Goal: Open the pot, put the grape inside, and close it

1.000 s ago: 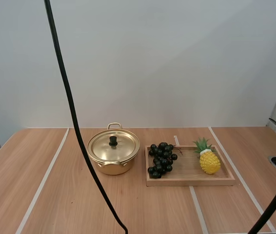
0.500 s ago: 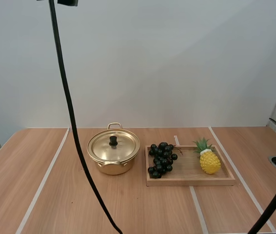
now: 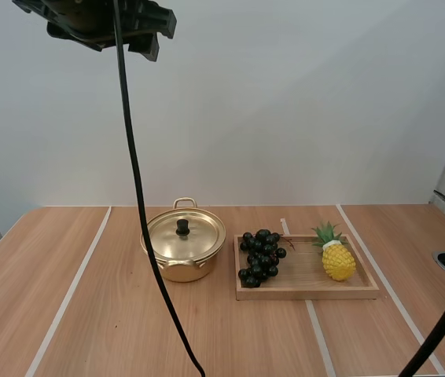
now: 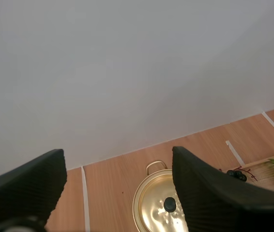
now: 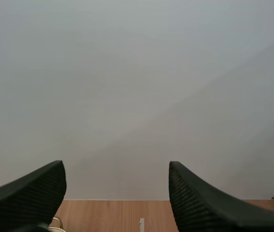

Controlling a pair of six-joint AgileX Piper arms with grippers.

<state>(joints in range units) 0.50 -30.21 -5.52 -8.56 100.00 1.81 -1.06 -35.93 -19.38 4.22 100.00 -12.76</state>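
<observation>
The left arm (image 3: 97, 20) has swung into the high view within the last second. Its left hand (image 4: 116, 152) hangs high above the wooden worktop (image 3: 89, 322), fingers spread and empty. The reach for the lid seems only just begun. The right hand (image 5: 114, 165) is likewise agape, holding nothing. The round golden metal pot (image 3: 183, 255) sits closed under its black-knobbed lid (image 3: 195, 236). The bunch of dark grapes (image 3: 259, 258) lies on the shallow wooden tray (image 3: 309, 292) just beside the pot.

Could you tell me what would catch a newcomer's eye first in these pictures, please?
The shiny gold pot, its lid on, stands on the table. Beside it, a wooden tray holds dark grapes and a yellow pineapple. The left claw hangs open high above the pot.
</observation>
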